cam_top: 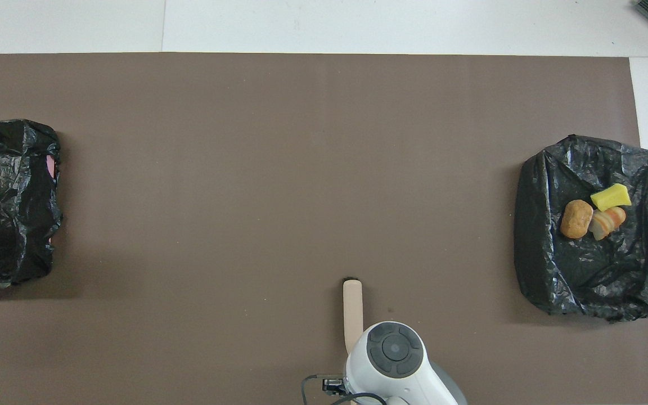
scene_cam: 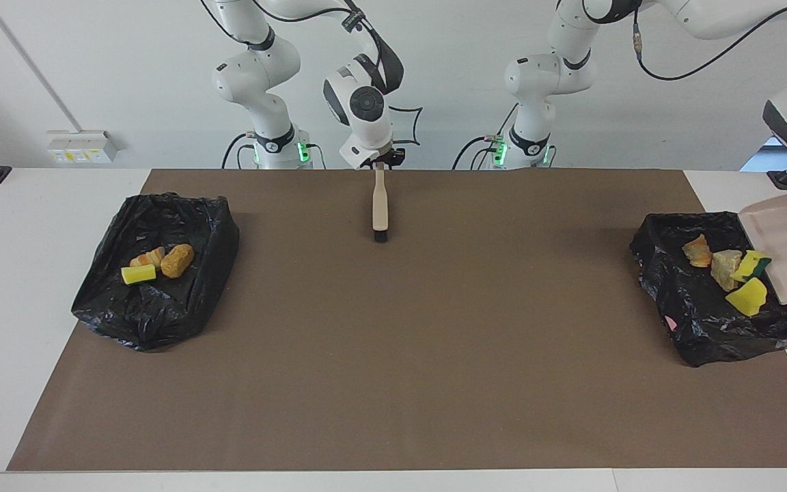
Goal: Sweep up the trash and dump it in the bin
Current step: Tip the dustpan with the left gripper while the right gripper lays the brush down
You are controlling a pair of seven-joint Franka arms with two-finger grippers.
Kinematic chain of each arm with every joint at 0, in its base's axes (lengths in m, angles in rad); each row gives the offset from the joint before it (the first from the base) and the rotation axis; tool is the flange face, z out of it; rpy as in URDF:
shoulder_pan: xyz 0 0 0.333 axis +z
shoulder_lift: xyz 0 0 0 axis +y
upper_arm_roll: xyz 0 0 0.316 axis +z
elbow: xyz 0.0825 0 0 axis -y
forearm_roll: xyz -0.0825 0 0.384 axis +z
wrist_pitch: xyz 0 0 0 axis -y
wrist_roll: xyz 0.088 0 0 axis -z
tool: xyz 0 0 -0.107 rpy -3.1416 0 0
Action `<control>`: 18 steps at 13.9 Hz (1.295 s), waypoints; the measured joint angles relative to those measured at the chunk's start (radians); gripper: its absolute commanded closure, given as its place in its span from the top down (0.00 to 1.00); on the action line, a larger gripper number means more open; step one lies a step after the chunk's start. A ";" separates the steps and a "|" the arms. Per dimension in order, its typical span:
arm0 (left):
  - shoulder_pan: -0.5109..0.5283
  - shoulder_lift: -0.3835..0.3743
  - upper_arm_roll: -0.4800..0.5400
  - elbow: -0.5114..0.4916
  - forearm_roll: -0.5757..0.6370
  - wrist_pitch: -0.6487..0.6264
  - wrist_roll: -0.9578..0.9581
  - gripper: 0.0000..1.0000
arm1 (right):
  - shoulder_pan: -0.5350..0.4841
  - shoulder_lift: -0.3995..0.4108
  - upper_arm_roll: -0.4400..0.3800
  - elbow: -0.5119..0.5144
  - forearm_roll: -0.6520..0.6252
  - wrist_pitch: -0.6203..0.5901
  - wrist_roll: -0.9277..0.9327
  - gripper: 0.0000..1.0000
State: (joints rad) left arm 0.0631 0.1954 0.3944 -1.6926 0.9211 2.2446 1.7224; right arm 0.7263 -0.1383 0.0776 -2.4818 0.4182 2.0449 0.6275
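A lined bin (scene_cam: 154,270) sits at the right arm's end of the table with three trash scraps (scene_cam: 158,263) in it. A second bin (scene_cam: 701,307) at the left arm's end holds four scraps (scene_cam: 728,270), with the dustpan (scene_cam: 786,249) tilted over its edge. The brush (scene_cam: 380,208) lies between the bins, nearer the robots.

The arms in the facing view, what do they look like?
Both arms, the right arm and the left arm, have glossy white rounded shells with dark grey joint bands, black cables looping along them, and green lights at their bases.
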 measured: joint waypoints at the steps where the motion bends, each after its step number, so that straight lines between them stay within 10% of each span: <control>1: 0.000 -0.007 0.000 0.014 0.006 -0.011 0.000 0.00 | 0.000 0.002 0.000 0.003 0.000 0.000 0.000 1.00; 7: -0.004 -0.035 -0.058 0.077 -0.014 -0.132 -0.004 0.00 | -0.036 0.002 -0.006 0.112 -0.004 -0.078 0.000 1.00; 18: -0.020 -0.027 -0.326 0.034 -0.424 -0.362 -0.320 0.00 | -0.342 -0.001 -0.019 0.480 -0.249 -0.340 -0.127 1.00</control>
State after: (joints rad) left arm 0.0430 0.1689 0.0683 -1.6586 0.4970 1.8826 1.4025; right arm 0.3840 -0.1393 0.0581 -2.0021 0.1694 1.7053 0.5004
